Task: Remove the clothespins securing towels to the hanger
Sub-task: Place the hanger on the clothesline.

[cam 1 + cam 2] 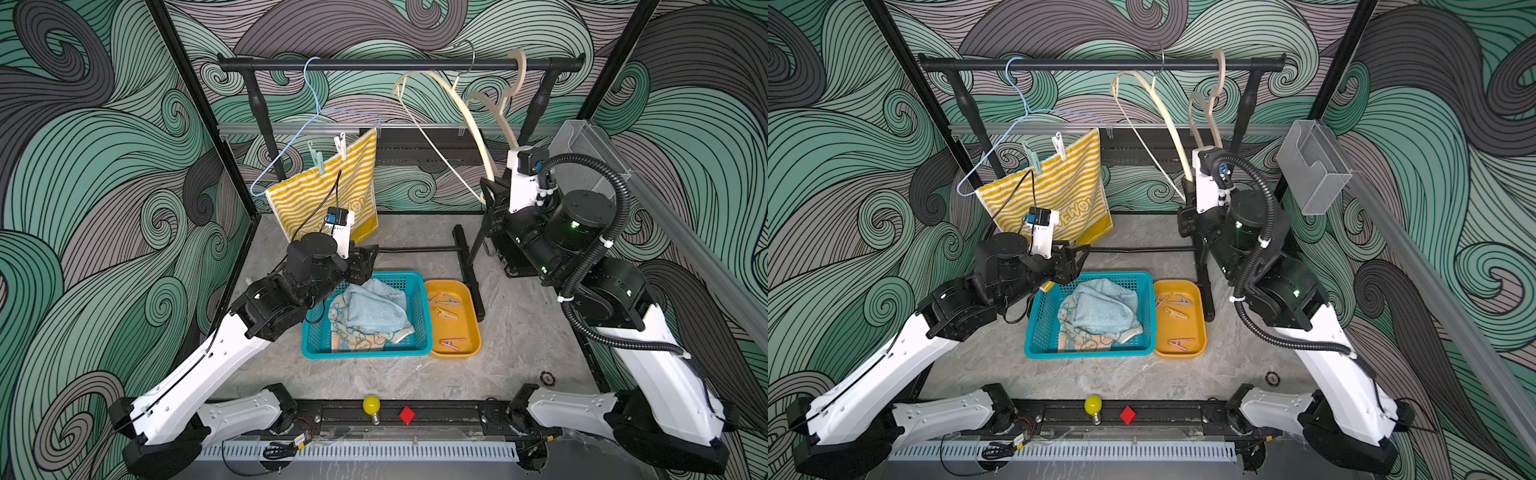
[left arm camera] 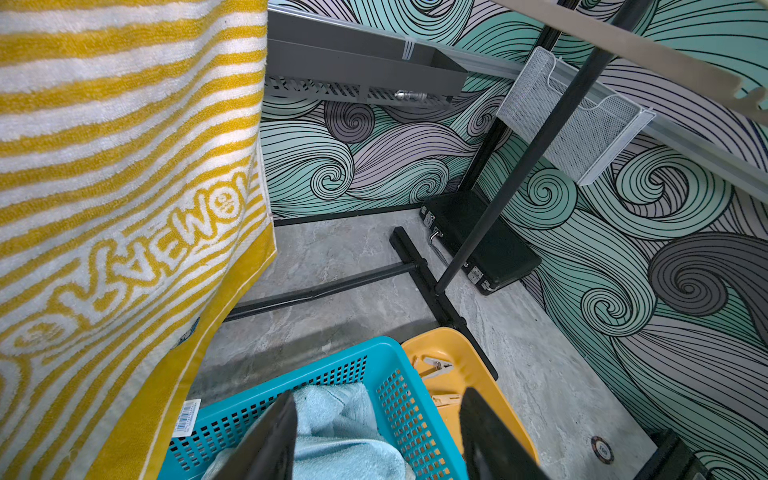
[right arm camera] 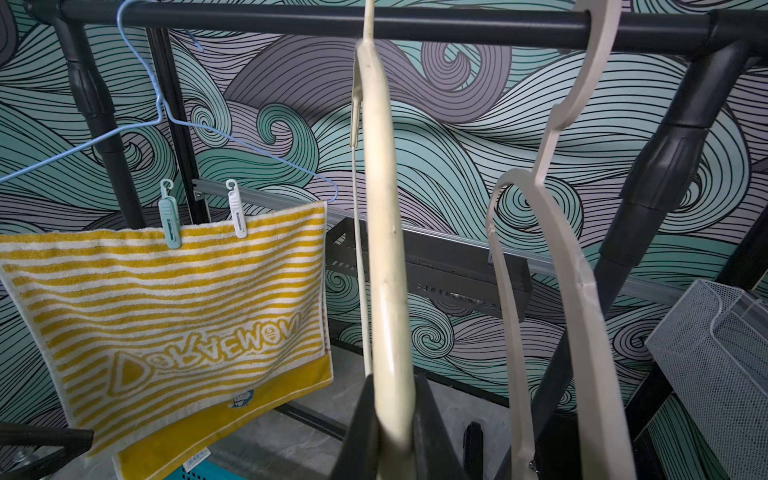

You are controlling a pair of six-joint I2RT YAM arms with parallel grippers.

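Two towels (image 1: 370, 311) in teal plastic basket (image 1: 365, 354); pastel pegs (image 1: 446, 313) in orange tray (image 1: 466, 325). Your remainder: yellow-striped towel (image 1: 332, 183) far left, mint peg (image 1: 318, 160), white peg (image 1: 340, 146) on it. Left tool (image 1: 368, 262) gapes empty; right tool (image 3: 392, 382) pinches cream hanger (image 3: 382, 208).

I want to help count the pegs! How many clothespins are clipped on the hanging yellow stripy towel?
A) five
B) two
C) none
B: a mint-teal clothespin and a white clothespin pinch the top edge of the yellow stripy towel, and no others show on it.
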